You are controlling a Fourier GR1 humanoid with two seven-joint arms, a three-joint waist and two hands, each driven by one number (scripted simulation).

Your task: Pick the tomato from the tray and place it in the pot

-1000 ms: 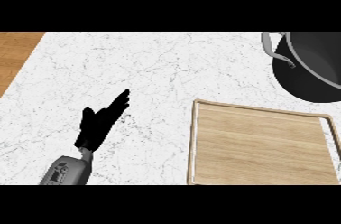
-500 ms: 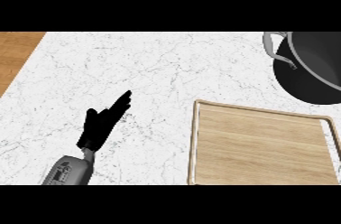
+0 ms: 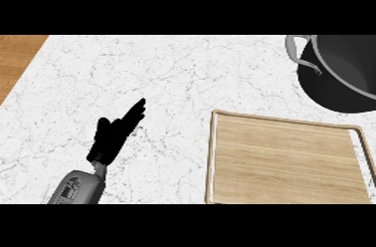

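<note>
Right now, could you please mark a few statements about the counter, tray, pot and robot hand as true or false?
1. The wooden tray lies at the view's right, below the pot. True.
2. A tomato sits on the tray. False: no tomato shows on the tray's visible part.
3. The left robot hand is open, fingers straight, over the marble counter. True.
4. The left robot hand touches the tray. False: it is apart from it, to the left.
5. The pot stands at the view's lower left. False: it is at the upper right, partly cut off.
</note>
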